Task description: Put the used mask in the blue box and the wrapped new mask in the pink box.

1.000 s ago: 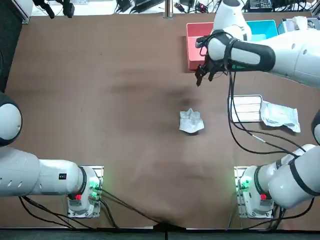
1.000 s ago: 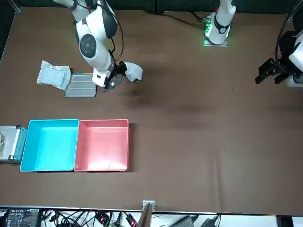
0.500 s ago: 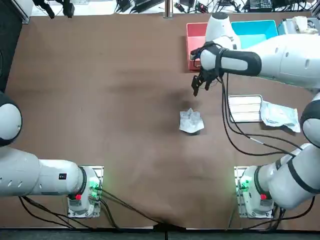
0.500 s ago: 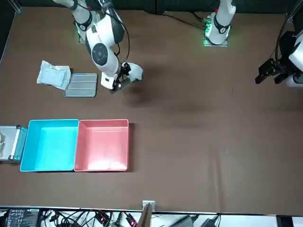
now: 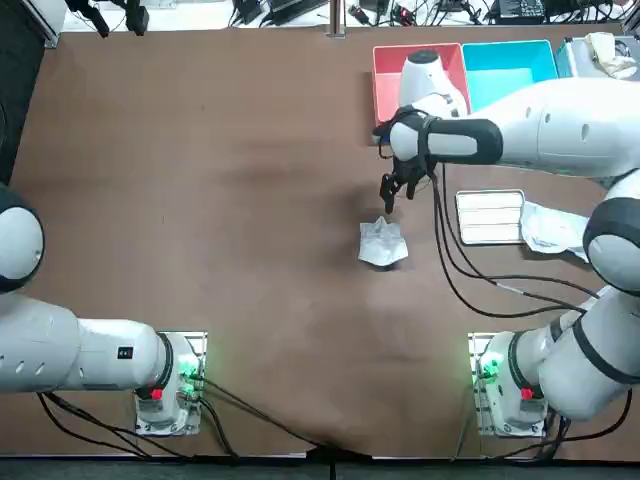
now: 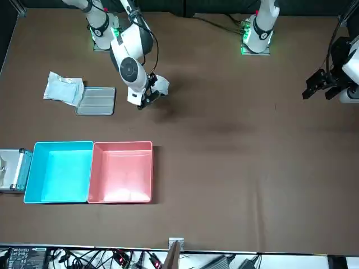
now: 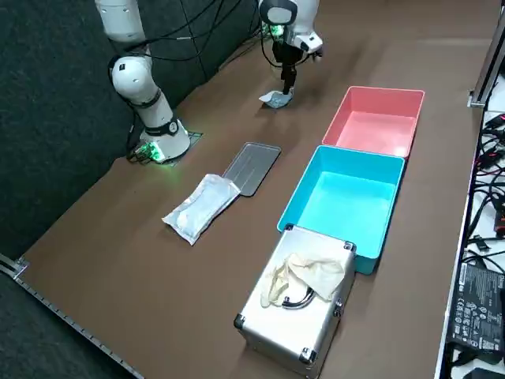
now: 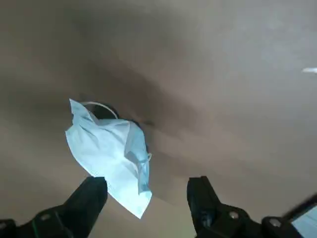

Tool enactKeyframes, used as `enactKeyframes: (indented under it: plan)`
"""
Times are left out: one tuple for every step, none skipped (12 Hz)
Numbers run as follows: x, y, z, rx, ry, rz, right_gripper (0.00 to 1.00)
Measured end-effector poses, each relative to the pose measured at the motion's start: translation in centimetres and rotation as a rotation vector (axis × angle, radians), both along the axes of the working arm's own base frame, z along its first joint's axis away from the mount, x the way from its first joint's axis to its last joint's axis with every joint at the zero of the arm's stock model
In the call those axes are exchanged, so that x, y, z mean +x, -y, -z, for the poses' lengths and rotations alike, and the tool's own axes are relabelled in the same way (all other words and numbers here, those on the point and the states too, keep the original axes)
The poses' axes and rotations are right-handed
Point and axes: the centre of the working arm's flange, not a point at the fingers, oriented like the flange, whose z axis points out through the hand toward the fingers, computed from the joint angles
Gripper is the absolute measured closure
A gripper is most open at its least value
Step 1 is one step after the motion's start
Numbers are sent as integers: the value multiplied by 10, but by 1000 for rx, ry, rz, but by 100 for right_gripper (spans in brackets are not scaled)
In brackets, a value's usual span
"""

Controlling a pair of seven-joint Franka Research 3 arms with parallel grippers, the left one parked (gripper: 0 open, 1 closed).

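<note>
Nothing boxed yet: blue box (image 6: pixel 61 171) and pink box (image 6: pixel 123 171) are empty, the spread claw (image 5: pixel 388 198) hangs just by the used mask (image 5: pixel 382 243), wrapped mask (image 5: pixel 560 230) lies untouched

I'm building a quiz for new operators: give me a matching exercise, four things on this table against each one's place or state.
1 used mask
2 wrapped new mask
3 pink box
4 right tool

A open, just above the used mask
B empty, beside the blue box
C crumpled on the table
D beside the metal tray

Pairs: 1-C, 2-D, 3-B, 4-A.
</note>
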Motion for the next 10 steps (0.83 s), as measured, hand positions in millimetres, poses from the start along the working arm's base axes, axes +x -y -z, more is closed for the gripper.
enactKeyframes:
  plan:
    - [-4,-2,7,-9,-11,-9,1]
    - [-10,-6,20,-23,-30,-26,2]
    - [-13,-8,26,-28,-39,-38,4]
    - [-17,-11,32,-34,-47,-49,4]
    - [-20,-13,38,-42,-56,-58,9]
    - [-24,-16,43,-48,-63,-65,9]
    - [-26,-17,47,-52,-67,-70,14]
    - [-27,-17,50,-56,-70,-72,26]
    - [-27,-17,52,-58,-74,-72,41]
    - [-28,-17,54,-61,-77,-72,53]
